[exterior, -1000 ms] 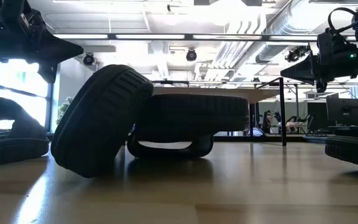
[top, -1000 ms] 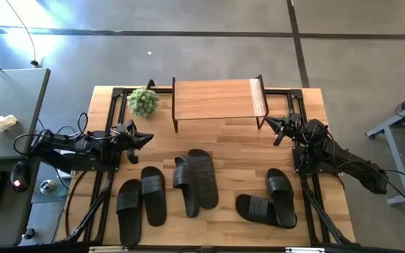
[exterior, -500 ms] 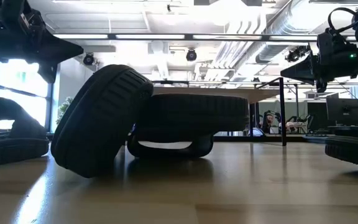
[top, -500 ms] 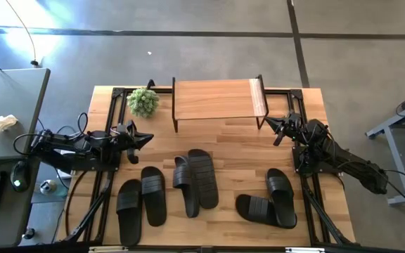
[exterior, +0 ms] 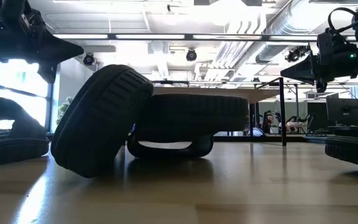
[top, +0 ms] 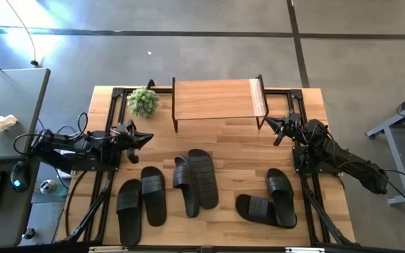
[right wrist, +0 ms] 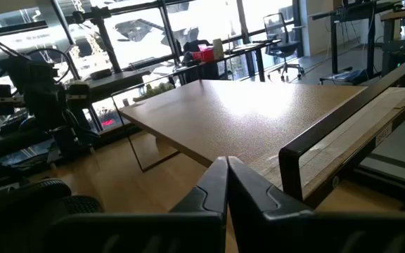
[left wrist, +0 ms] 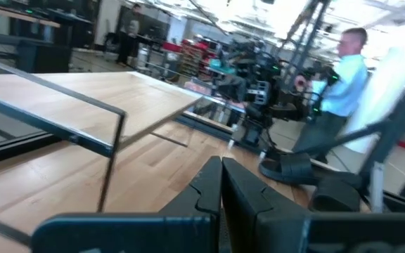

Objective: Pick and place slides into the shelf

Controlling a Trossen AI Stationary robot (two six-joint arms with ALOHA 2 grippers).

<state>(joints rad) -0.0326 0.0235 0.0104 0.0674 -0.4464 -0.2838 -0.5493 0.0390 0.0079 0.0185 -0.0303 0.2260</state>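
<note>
Your low wooden-topped shelf point(top: 213, 100) stands empty at the tabletop's far edge; six black rubber slides point(top: 195, 180) lie along the near edge. Left gripper point(top: 145, 138) and right gripper point(top: 271, 123) hover pinched together, holding nothing. No pick begun: part jaws, descend on a slide.

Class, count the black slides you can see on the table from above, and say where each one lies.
6, all on the table, none on the shelf: a left pair, a middle pair overlapping, a right pair overlapping.
</note>
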